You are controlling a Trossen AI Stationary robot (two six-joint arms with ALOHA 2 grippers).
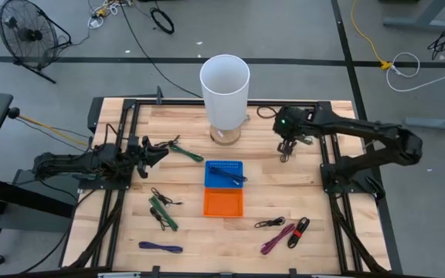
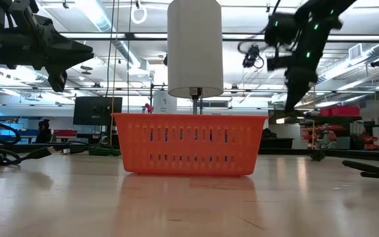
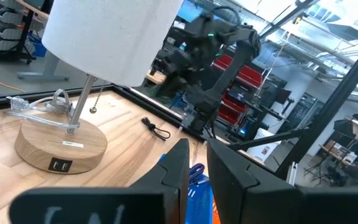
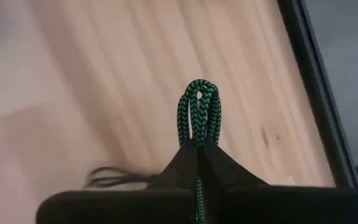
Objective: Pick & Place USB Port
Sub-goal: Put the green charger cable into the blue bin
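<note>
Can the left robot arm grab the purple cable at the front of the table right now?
Probably yes. The purple cable lies alone on bare wood on the left gripper's side, with nothing over it. The gripper would have to swing across and come down first.

Bright even overhead light, soft shadows, right wrist view blurred — ceiling strips glaring low.

green braided cable point(image 4: 199, 112) — only its loop visible past the right gripper's point(image 4: 199, 146) fingers
</note>
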